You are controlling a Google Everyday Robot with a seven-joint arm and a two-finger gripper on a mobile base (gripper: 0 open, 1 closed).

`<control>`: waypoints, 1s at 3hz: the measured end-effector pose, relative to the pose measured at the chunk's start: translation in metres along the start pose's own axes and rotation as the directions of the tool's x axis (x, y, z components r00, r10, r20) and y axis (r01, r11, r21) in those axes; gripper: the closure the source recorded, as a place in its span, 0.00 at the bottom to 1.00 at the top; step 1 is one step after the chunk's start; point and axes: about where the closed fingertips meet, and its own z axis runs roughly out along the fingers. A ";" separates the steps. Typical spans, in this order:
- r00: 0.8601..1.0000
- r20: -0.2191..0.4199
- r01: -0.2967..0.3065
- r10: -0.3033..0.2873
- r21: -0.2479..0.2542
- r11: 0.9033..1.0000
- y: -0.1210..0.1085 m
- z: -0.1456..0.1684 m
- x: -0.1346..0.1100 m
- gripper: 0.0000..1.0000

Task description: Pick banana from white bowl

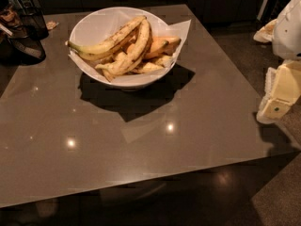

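Several light spots glint on the near part of the glossy brown desk (141,168), which carries nothing there. Further in and off to the right, the cream end effector (278,97) hangs just beyond the desk's right edge, well apart from the fruit. It is spread wide open, and it holds nothing that shows.

On the far half of the desk sits the white bowl (91,29), lined with paper (183,27) whose corners poke over the rim. The banana (136,48) lies on top of the heap inside. It is strongly curved, pale yellow with brown speckles, and arches from a thin end near the bowl's front-left up toward the back rim. A straighter banana (101,46) with a greenish stem lies just beside it on the left, touching it near the top. The short orange-tinted bananas (160,45) are tucked under and to the right.

The speckling suggests ripe fruit, so I judge it light but soft and easily bruised, with a smooth skin that could slip. The thick middle of the arch is the best place to hold it. That part is the most exposed and a grasp across its width should be possible. The tapering end looks too thin to hold well.

Farthest off, dark objects (26,29) stand at the desk's back-left corner.
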 end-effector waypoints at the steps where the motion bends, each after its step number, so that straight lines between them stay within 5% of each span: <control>1: 1.000 0.000 0.000 0.000 0.000 1.000 0.000 0.000 0.000 0.00; 2: 1.000 -0.005 0.002 -0.002 0.007 1.000 -0.019 0.002 -0.018 0.00; 3: 0.997 -0.018 0.076 -0.076 0.015 0.997 -0.043 0.009 -0.048 0.00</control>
